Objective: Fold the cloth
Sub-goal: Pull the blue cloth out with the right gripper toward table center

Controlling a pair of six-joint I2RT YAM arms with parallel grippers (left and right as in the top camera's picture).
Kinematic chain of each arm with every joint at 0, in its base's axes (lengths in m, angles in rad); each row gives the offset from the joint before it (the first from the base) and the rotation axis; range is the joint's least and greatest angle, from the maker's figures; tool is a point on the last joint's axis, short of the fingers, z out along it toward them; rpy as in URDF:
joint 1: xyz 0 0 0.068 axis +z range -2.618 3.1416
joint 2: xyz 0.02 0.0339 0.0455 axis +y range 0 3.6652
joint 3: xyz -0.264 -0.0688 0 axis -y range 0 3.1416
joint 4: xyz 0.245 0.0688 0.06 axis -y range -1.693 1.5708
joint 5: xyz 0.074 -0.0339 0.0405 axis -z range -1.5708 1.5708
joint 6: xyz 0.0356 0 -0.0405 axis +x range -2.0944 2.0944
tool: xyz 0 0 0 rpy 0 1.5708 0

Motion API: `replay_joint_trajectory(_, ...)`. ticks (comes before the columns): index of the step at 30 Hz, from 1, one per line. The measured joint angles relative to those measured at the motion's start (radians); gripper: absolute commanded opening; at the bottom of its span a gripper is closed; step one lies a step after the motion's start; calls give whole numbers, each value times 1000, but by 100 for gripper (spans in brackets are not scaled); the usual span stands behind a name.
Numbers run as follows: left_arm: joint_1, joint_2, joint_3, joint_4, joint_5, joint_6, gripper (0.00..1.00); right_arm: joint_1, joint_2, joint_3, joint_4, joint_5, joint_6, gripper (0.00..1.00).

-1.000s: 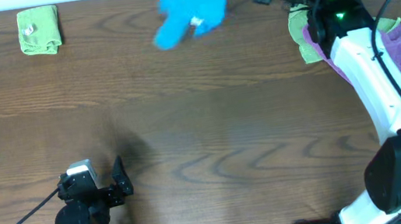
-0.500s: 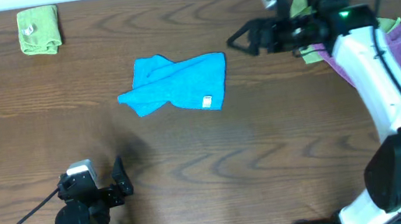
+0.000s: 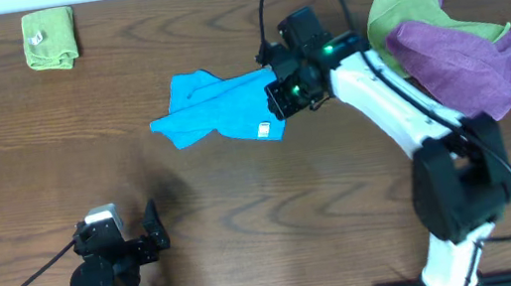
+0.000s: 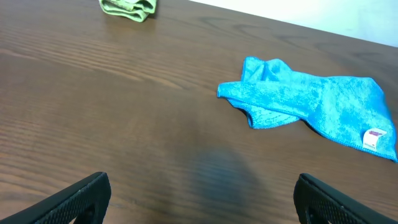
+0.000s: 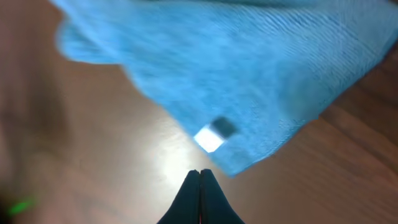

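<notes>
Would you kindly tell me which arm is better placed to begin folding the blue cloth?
Right, probably: the right claw is at the edge of the cloth by its tag; the left claw sits far off.

The crumpled sky-blue terry cloth [image 3: 221, 113] is one even colour, broken only by its small white tag [image 3: 261, 129]. The wooden table [image 3: 247, 224] is dark brown with wavy grain. The folded lime-green cloth [image 3: 51, 38] has a small white tag. The heaped cloths [image 3: 460, 64] are purple and lime-green.
</notes>
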State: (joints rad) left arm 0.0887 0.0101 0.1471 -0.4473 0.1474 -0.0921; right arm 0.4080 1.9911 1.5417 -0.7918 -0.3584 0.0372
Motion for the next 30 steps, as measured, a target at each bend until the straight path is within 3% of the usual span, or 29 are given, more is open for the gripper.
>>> replay_joint_trajectory(30,0,0,0,0,0,0,95,15,159,0,27,41,6,1)
